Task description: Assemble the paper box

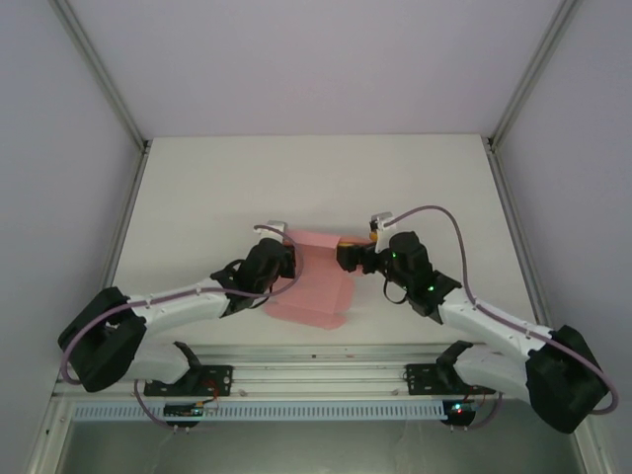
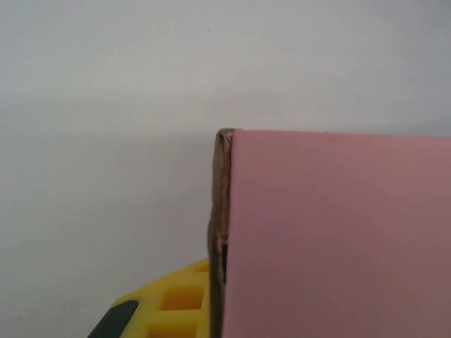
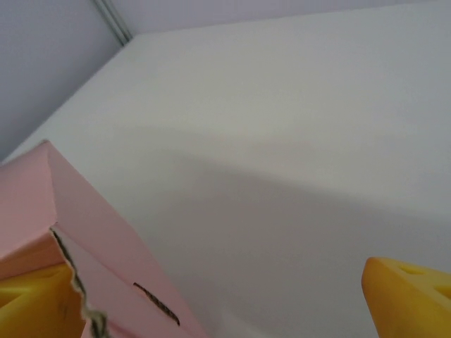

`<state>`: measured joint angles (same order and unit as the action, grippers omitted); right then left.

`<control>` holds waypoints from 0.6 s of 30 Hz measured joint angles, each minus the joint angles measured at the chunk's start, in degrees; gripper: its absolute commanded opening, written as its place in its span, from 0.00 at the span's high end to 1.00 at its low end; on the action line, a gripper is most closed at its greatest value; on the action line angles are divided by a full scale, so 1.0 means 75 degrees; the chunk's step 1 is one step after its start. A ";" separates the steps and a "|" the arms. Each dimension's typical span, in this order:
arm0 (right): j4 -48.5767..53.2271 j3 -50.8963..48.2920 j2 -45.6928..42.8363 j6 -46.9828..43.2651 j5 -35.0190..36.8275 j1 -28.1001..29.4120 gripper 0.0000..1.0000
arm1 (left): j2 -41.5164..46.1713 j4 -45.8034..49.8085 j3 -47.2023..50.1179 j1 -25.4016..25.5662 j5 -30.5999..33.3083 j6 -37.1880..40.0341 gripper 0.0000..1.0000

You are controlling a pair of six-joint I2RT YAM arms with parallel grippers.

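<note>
The paper box [image 1: 314, 284], a pale pink piece of thin card not yet closed into a box, lies near the middle of the flat white table [image 1: 197, 188], a little toward the near edge and between my two arms. Its long axis runs roughly from the far edge toward the near edge.

My left gripper [image 1: 283, 247] is closed at the card's far left corner. In my left wrist view a pink panel stands close to the lens, its rough brown edge running downward. One yellow plastic finger [image 2: 165, 310] shows just left of that edge. I take the other finger to be hidden behind the panel, so I judge this a pinch on the card.

My right gripper [image 3: 211, 289] is wide open and holds nothing. The coming move turns on one relation: the card lies to that gripper's left. It is touching or just beside the finger at the left of my right wrist view [image 3: 28, 303]; I cannot tell which. The other finger [image 3: 409, 296] stands well apart from the card, over bare table. So the card's right side reaches in between the open jaws. I judge the right arm must shift toward the table's left edge before closing, or it will catch only a corner.
</note>
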<state>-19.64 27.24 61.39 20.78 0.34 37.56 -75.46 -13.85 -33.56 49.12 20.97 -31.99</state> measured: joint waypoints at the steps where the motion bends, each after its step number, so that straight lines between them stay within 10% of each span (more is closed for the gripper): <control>1: -0.0370 -0.0122 0.0058 0.0093 0.0047 0.0023 0.01 | 0.0000 -0.0032 0.0015 0.0000 -0.0026 -0.0093 1.00; 7: -0.0664 -0.0271 -0.0082 0.0315 0.0291 0.0093 0.01 | 0.0052 -0.0178 0.0055 0.0012 -0.0052 -0.0391 1.00; 18: 0.2777 -0.0356 -0.3284 0.0315 0.0927 -0.0280 0.01 | 0.1349 0.0119 0.0586 0.0067 0.0901 -0.0749 1.00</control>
<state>1.19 24.58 36.75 23.14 7.29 35.46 -65.34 -12.95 -29.17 49.63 27.73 -37.60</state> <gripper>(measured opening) 0.986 0.077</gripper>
